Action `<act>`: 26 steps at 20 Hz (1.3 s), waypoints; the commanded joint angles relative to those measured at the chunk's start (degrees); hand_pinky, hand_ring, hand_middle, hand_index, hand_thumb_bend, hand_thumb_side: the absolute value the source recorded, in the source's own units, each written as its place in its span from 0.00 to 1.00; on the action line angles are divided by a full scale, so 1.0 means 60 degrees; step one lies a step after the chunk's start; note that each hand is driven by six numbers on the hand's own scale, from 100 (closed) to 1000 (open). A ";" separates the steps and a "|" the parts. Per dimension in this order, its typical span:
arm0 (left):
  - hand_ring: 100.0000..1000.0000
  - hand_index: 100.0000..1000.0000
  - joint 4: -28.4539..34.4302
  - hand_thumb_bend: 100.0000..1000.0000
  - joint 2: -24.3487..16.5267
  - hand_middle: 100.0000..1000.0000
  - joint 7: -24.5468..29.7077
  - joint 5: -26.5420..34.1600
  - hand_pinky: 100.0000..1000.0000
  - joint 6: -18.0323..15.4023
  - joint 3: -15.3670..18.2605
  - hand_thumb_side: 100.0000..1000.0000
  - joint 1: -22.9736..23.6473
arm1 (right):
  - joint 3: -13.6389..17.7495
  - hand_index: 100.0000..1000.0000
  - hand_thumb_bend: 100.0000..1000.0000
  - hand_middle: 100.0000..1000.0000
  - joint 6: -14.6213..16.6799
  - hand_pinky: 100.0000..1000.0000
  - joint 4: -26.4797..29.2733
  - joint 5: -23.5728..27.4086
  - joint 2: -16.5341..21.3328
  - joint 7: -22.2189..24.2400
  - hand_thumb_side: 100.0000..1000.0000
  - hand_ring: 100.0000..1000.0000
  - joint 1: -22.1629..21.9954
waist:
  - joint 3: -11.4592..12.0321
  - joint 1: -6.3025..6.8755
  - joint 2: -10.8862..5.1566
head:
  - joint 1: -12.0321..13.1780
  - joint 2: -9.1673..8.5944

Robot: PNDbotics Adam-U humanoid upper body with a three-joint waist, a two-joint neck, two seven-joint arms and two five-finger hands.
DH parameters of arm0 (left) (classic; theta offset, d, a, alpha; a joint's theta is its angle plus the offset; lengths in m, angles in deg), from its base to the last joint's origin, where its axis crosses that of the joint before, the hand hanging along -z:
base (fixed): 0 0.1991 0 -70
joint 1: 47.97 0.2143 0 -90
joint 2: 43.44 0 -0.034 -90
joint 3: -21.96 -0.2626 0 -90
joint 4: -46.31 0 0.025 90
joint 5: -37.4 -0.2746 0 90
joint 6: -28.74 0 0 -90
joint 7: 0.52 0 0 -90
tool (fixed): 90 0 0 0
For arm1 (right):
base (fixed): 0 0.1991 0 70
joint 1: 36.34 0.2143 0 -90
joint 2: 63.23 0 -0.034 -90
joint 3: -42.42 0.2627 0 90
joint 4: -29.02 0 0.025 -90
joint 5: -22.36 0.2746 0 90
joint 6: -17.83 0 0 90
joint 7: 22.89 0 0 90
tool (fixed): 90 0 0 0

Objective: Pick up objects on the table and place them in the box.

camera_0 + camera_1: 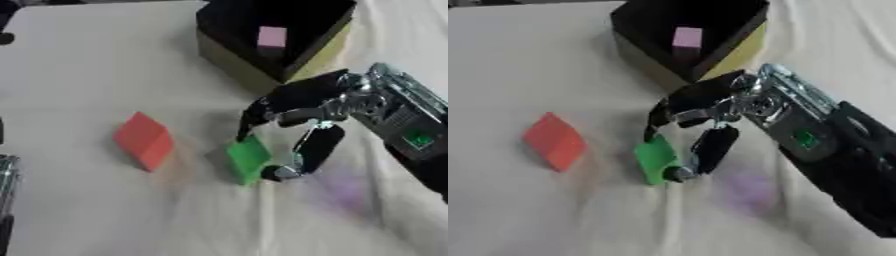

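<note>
No readable text, labels, brands, numbers or signs anywhere. Only mark of any kind: a small green patch on the right hand's (677,131) wrist housing, bearing no legible characters.
</note>
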 commanded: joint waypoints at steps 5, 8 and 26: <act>0.68 0.63 0.0167 0.00 -0.0095 0.69 0.0043 0.0020 0.65 -0.0005 0.0022 0.89 -0.0105 | 0.0002 0.80 0.24 0.71 0.0404 0.80 -0.0366 -0.0802 -0.0139 -0.0688 0.52 0.85 -0.0052 | 0.0029 0.0016 -0.0157 | -0.0013 -0.0064; 0.68 0.63 0.0167 0.00 -0.0091 0.68 0.0057 0.0009 0.65 0.0003 0.0032 0.89 -0.0087 | 0.0059 0.81 0.24 0.70 0.0441 0.80 -0.0158 -0.0753 -0.0131 -0.0839 0.53 0.85 -0.0029 | 0.0016 0.0006 -0.0150 | -0.0006 -0.0045; 0.68 0.63 0.0167 0.00 -0.0090 0.69 0.0190 -0.0013 0.65 0.0049 0.0041 0.89 -0.0069 | 0.0444 0.61 0.07 0.47 -0.0220 0.77 0.0428 -0.0204 -0.0190 -0.1334 0.49 0.75 0.0629 | -0.0039 0.0008 -0.0201 | -0.0079 -0.0123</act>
